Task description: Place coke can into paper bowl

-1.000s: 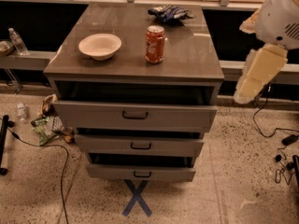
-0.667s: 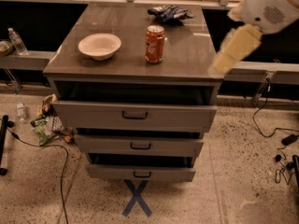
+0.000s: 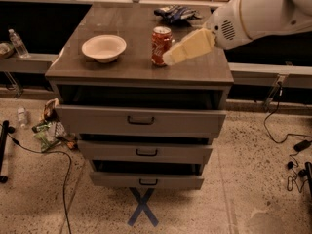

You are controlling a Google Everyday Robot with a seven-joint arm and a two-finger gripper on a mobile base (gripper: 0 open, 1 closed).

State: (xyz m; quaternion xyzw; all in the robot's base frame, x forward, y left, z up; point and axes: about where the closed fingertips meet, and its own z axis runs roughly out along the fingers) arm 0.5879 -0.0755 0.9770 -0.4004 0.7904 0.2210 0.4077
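Red with white lettering and a silver top, the coke can [image 3: 161, 45] stood upright on the grey counter [image 3: 97, 69], a little right of the middle. To its left, well apart from it, sat the paper bowl [image 3: 104, 48], off-white, right way up and with nothing in it.

Just beside the can's right side hung the gripper [image 3: 171, 57], a cream-coloured piece slanting down and to the left, its tip higher than the can's top. Whether it touched the can could not be told, nor whether it was spread or pressed together. Behind it, the thick white arm [image 3: 263, 11] reached in from the upper right corner, above the counter's right edge.

At the back of the counter, near the far right corner, lay a dark blue snack bag [image 3: 176, 12], crumpled and well apart from the can.

Below the counter top came three drawers, top [image 3: 141, 121], middle [image 3: 146, 151] and bottom [image 3: 147, 181], each with a dark handle and a dark gap above its front.

On the speckled floor in front of the bottom drawer was a blue taped cross [image 3: 143, 207]. To the left lay some litter [image 3: 48, 128] and a black cable [image 3: 63, 179]; more cables [image 3: 282, 130] trailed on the right. A clear water bottle [image 3: 18, 43] stood on the ledge left of the counter.
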